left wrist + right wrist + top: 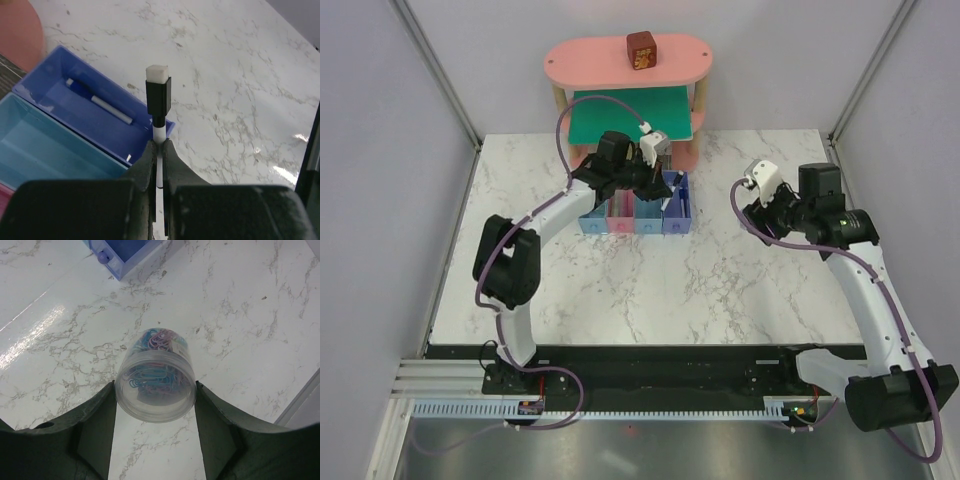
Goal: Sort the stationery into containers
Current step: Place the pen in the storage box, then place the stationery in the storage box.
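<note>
My left gripper (159, 147) is shut on a thin white pen with a black cap (159, 95). It holds the pen over the near corner of the violet-blue bin (55, 60). A white pen with a blue cap (97, 100) lies in that bin. The blue bin (30, 145) beside it shows nothing inside. My right gripper (155, 395) is shut on a clear round tub of coloured paper clips (156, 377), held above the marble. In the top view the row of four bins (620, 222) lies under my left gripper (658, 180). My right gripper (752, 212) is to their right.
A pink and green shelf unit (620, 100) stands behind the bins, with a dark red cube (641, 50) on top. The corner of the violet-blue bin (130, 252) shows at the top of the right wrist view. Grey walls close the sides.
</note>
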Available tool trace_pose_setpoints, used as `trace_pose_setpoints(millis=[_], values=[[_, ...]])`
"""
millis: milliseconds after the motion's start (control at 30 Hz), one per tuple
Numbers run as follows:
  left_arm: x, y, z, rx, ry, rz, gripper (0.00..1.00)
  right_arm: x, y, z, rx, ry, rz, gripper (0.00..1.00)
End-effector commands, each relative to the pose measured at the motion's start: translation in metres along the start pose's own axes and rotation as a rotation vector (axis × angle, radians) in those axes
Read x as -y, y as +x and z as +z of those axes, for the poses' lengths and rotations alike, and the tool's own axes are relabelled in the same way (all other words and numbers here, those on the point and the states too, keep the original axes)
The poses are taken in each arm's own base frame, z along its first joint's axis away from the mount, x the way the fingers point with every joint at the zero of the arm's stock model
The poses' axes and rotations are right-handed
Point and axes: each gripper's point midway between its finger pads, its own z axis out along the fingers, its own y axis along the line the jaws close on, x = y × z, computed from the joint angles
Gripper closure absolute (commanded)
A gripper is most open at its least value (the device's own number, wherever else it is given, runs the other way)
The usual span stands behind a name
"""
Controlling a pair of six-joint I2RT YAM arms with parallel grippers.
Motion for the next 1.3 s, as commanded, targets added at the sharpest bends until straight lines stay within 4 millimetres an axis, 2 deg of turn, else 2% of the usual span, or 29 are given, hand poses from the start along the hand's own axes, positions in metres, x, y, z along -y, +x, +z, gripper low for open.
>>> trace_pose_setpoints(millis=[0, 100, 233, 367, 400, 433, 533, 600, 633, 700, 767, 800, 867, 900, 933, 967, 1000, 1067, 1100, 1133, 1167, 1200, 1267], values=[[-0.008, -0.036, 0.025, 0.120, -0.036, -0.025, 0.98, 0.007, -0.014, -0.011, 0.062, 0.050, -0.004, 0.71], [-0.014, -0.036, 0.037, 0.130, -0.054, -0.029, 0.98, 0.007, -0.014, -0.014, 0.063, 0.061, -0.011, 0.71], [-0.029, -0.021, 0.054, 0.104, -0.093, -0.033, 0.98, 0.004, -0.012, -0.018, 0.064, 0.060, -0.006, 0.71], [-0.040, -0.017, 0.063, 0.094, -0.109, 0.000, 0.97, 0.001, -0.013, -0.023, 0.071, 0.058, -0.008, 0.71], [-0.042, -0.016, 0.065, 0.091, -0.114, 0.005, 0.93, 0.001, -0.013, -0.024, 0.067, 0.057, -0.010, 0.72], [-0.043, -0.016, 0.065, 0.088, -0.116, 0.009, 0.79, 0.001, -0.013, -0.025, 0.068, 0.058, -0.012, 0.72], [-0.044, -0.011, 0.067, 0.073, -0.116, 0.027, 0.62, -0.001, -0.015, -0.027, 0.074, 0.049, -0.014, 0.72], [-0.044, -0.011, 0.064, 0.066, -0.118, 0.034, 0.56, -0.002, -0.017, -0.026, 0.079, 0.040, -0.015, 0.72], [-0.042, -0.012, 0.062, 0.066, -0.115, 0.041, 0.48, -0.002, -0.018, -0.024, 0.077, 0.034, -0.015, 0.72], [-0.039, -0.015, 0.057, 0.062, -0.116, 0.055, 0.40, -0.002, -0.020, -0.022, 0.083, 0.019, -0.014, 0.72], [-0.037, -0.018, 0.052, 0.057, -0.119, 0.088, 0.39, -0.001, -0.025, -0.021, 0.090, 0.012, -0.011, 0.72], [-0.033, -0.028, 0.043, 0.073, -0.124, 0.105, 0.39, -0.001, -0.028, -0.019, 0.101, 0.003, -0.013, 0.72], [-0.026, -0.030, 0.032, 0.069, -0.117, 0.133, 0.39, 0.000, -0.030, -0.013, 0.106, -0.009, -0.007, 0.73], [-0.014, -0.046, 0.017, 0.100, -0.111, 0.161, 0.39, 0.002, -0.035, -0.010, 0.123, -0.011, -0.009, 0.73], [-0.009, -0.038, 0.010, 0.078, -0.103, 0.170, 0.39, 0.003, -0.035, -0.004, 0.121, -0.023, -0.003, 0.73], [-0.002, -0.040, 0.001, 0.081, -0.096, 0.185, 0.39, 0.005, -0.038, -0.001, 0.129, -0.027, 0.000, 0.73], [0.011, -0.045, -0.017, 0.095, -0.088, 0.205, 0.39, 0.004, -0.043, 0.003, 0.141, -0.042, 0.001, 0.73], [0.023, -0.041, -0.038, 0.070, -0.087, 0.238, 0.39, 0.007, -0.047, 0.016, 0.146, -0.062, 0.008, 0.74], [0.032, -0.042, -0.057, 0.070, -0.101, 0.256, 0.39, 0.009, -0.050, 0.025, 0.142, -0.076, 0.014, 0.74], [0.034, -0.032, -0.067, 0.033, -0.115, 0.270, 0.39, 0.008, -0.052, 0.030, 0.146, -0.088, 0.010, 0.73], [0.028, -0.017, -0.075, -0.004, -0.165, 0.267, 0.40, 0.007, -0.058, 0.036, 0.159, -0.098, -0.002, 0.74], [0.037, -0.025, -0.098, 0.020, -0.194, 0.335, 0.41, 0.007, -0.059, 0.046, 0.150, -0.110, -0.005, 0.74], [0.033, 0.001, -0.118, -0.057, -0.255, 0.373, 0.42, 0.002, -0.070, 0.057, 0.160, -0.133, -0.038, 0.73]])
